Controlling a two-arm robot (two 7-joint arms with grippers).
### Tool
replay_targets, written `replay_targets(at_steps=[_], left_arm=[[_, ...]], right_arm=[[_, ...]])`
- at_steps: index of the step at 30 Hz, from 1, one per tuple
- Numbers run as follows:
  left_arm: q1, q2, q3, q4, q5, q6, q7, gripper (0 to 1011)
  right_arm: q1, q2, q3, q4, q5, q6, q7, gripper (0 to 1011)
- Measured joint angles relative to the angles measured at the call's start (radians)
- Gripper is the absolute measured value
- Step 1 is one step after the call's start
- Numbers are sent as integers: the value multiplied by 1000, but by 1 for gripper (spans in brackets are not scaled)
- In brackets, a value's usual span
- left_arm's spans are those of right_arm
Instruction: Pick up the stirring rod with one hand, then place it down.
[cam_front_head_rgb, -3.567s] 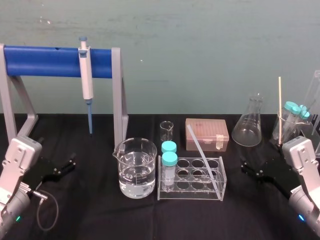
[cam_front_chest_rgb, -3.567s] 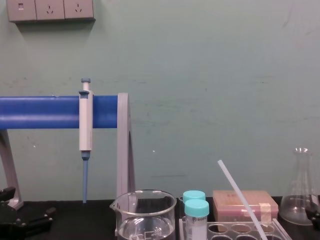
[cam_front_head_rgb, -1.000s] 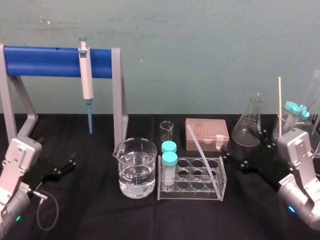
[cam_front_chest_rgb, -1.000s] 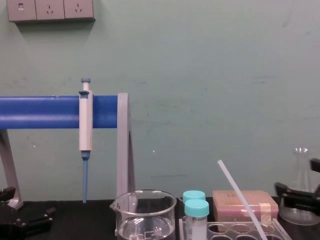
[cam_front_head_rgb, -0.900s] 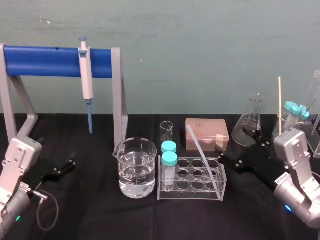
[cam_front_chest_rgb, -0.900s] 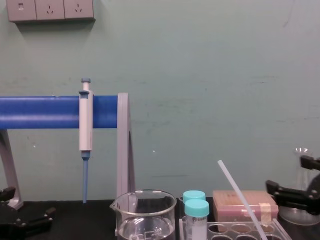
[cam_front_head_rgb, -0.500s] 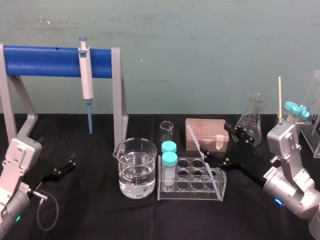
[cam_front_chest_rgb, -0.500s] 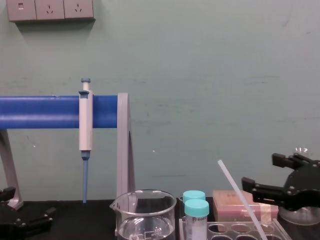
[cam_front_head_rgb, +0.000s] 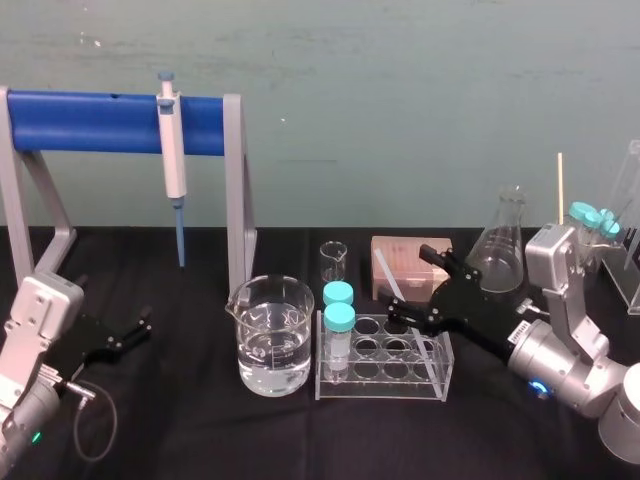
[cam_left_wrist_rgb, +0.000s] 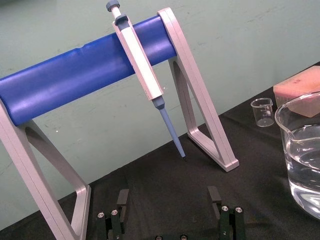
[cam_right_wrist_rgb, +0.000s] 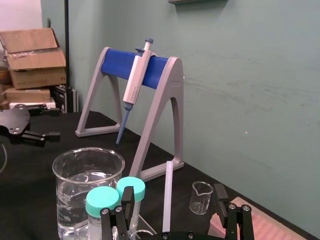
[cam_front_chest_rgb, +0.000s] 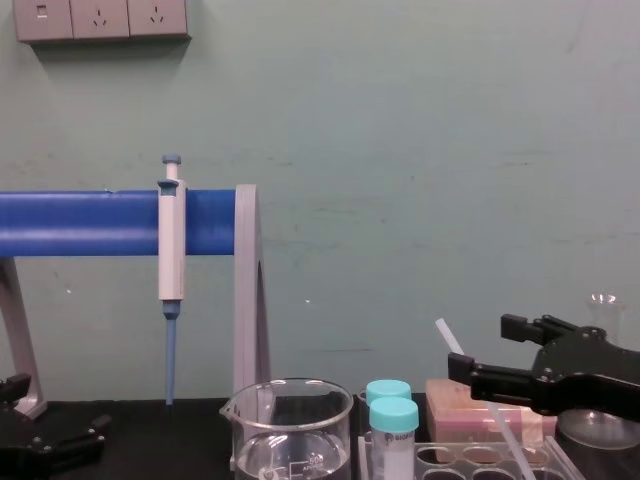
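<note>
rod (cam_front_head_rgb: 382, 265) 1 | grippers (cam_front_head_rgb: 140, 325) (cam_front_head_rgb: 407, 281) 2 | pipette (cam_front_head_rgb: 173, 165) 1 | stand (cam_front_head_rgb: 90, 123) 1 | beakers (cam_front_head_rgb: 270, 335) (cam_front_head_rgb: 333, 262) 2 | rack (cam_front_head_rgb: 440, 375) 1 | capped tubes (cam_front_head_rgb: 338, 335) (cam_front_head_rgb: 338, 293) (cam_front_head_rgb: 583, 212) (cam_front_head_rgb: 610, 228) 4: 2 racked, 2 far right | pink box (cam_front_head_rgb: 405, 248) 1 | flask (cam_front_head_rgb: 500, 250) 1 | stick (cam_front_head_rgb: 560, 190) 1

We see a table (cam_front_head_rgb: 200, 420) draped in black cloth. Standing on it, from left to right: a grey-legged stand (cam_front_head_rgb: 236, 180) with a blue bar, a large beaker (cam_front_head_rgb: 270, 335) of clear liquid, a small beaker (cam_front_head_rgb: 333, 262) farther back, a clear tube rack (cam_front_head_rgb: 380, 388) with a pink box (cam_front_head_rgb: 405, 250) behind it, and a conical flask (cam_front_head_rgb: 498, 250)
</note>
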Motion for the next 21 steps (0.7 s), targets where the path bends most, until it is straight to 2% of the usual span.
replay_targets(at_steps=[21], left_arm=[[0, 0, 0, 0, 0, 0, 0, 1000]], right_arm=[[121, -79, 13, 201, 35, 68, 147, 1003]])
